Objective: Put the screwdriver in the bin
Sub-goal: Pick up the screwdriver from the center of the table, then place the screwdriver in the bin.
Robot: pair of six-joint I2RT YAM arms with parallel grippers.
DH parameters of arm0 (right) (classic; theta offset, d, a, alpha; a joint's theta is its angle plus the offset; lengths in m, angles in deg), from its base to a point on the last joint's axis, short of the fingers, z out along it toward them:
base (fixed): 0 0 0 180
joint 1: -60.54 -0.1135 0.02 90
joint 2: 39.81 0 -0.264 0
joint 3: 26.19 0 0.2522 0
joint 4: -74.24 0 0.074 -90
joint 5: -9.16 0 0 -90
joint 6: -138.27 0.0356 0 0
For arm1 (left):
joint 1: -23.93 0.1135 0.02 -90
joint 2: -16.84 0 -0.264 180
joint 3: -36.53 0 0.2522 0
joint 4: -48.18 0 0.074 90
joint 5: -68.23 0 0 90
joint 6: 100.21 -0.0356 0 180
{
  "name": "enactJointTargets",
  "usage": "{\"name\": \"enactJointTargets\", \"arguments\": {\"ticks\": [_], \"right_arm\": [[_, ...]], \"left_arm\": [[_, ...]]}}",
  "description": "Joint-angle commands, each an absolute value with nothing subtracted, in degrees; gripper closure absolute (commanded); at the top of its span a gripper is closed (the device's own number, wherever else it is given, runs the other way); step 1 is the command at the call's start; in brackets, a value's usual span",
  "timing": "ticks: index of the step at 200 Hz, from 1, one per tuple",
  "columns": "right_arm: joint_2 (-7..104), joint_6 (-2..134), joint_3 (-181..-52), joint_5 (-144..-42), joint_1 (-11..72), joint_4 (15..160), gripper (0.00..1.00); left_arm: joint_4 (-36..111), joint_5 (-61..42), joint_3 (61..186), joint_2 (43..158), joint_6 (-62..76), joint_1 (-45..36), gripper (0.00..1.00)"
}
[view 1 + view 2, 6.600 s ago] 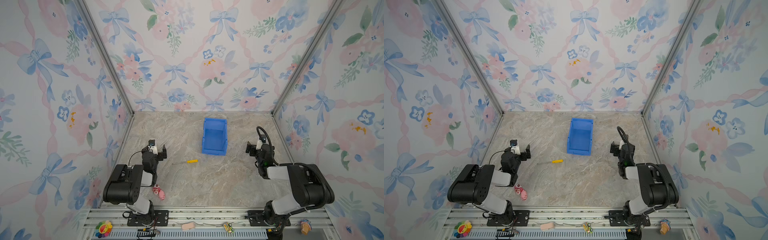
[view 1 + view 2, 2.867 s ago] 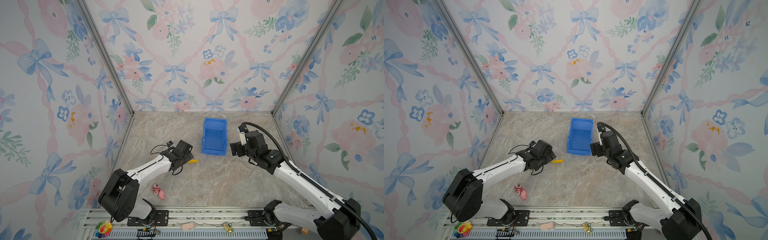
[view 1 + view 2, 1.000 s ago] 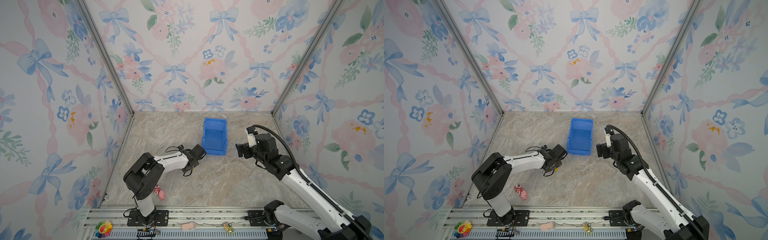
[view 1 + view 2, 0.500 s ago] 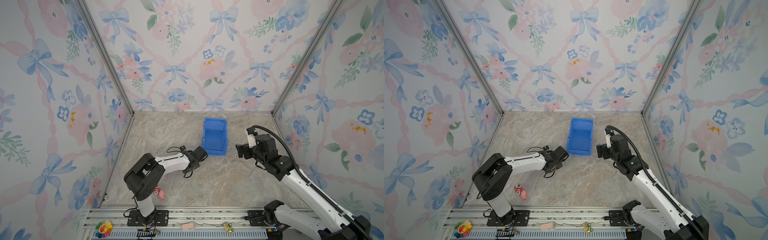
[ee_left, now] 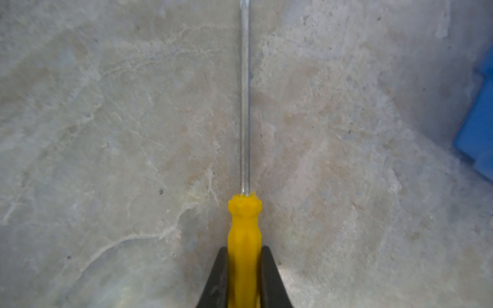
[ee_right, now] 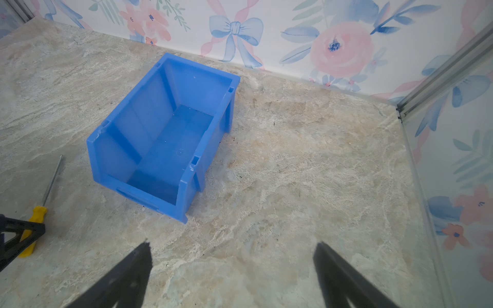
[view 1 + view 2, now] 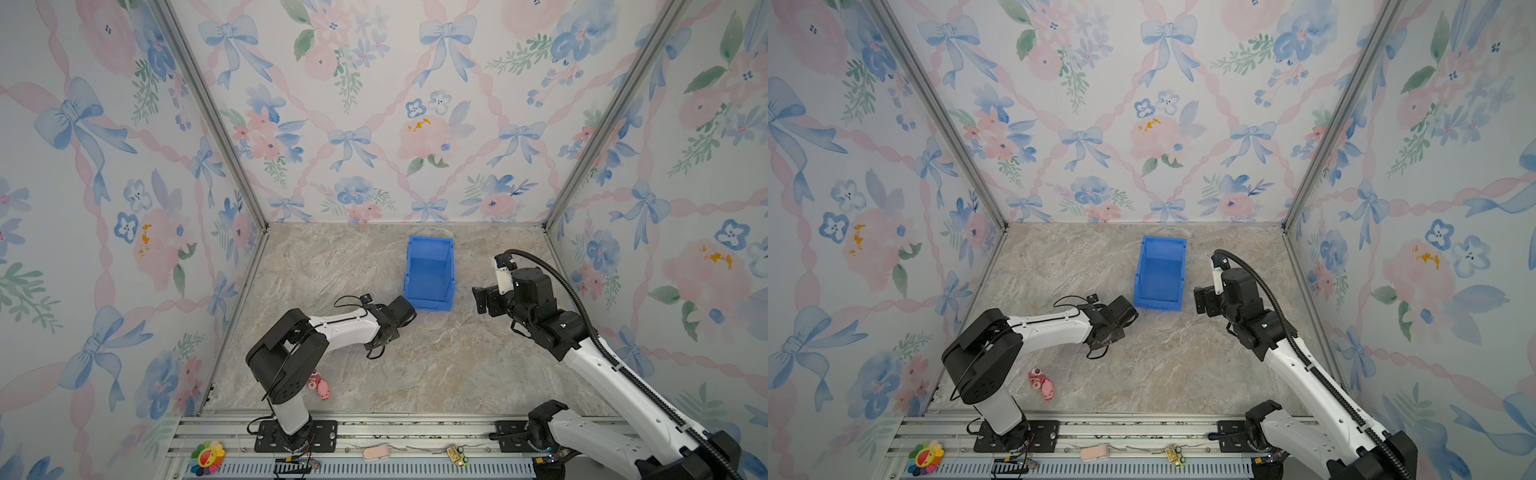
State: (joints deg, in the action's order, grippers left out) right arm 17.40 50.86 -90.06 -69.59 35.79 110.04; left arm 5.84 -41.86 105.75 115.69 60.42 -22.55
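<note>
The screwdriver (image 5: 244,221) has a yellow handle and a thin silver shaft (image 5: 245,93) stretched out low over the marble floor. My left gripper (image 5: 245,249) is shut on the handle, one black finger on each side. The right wrist view also shows the screwdriver (image 6: 36,213), just left of the bin (image 6: 165,133). Both top views hide it under the left gripper (image 7: 405,309) (image 7: 1127,309), which sits by the near left corner of the blue bin (image 7: 428,270) (image 7: 1160,270). The bin holds nothing. My right gripper (image 6: 233,244) (image 7: 480,299) hovers open to the bin's right.
A small pink toy (image 7: 320,384) (image 7: 1042,384) lies on the floor near the left arm's base. Flowered walls close the floor in on three sides. A metal rail (image 7: 415,432) with a few small items runs along the front edge.
My left gripper's jaws have closed on the screwdriver handle within the last half second. The right arm has barely moved.
</note>
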Motion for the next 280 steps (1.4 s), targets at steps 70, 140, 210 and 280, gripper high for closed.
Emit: {"name": "enactJointTargets", "arguments": {"ticks": [70, 140, 210, 280], "right_arm": [[16.0, 54.5, -88.7, -70.5, 36.6, 111.3, 0.03], [16.5, 57.2, -89.5, -70.7, 39.0, 113.3, 0.03], [16.1, 61.0, -90.1, -73.2, 44.0, 114.9, 0.03], [15.8, 59.9, -90.7, -72.7, 45.3, 116.3, 0.03]], "left_arm": [[0.9, -40.3, 112.4, 114.1, 51.8, -24.2, 1.0], [1.1, -41.5, 123.4, 113.3, 42.4, -24.2, 1.0], [1.2, -36.8, 139.0, 120.8, 30.6, -24.2, 1.0], [1.1, -32.8, 154.5, 136.0, 26.5, -21.4, 1.0]]}}
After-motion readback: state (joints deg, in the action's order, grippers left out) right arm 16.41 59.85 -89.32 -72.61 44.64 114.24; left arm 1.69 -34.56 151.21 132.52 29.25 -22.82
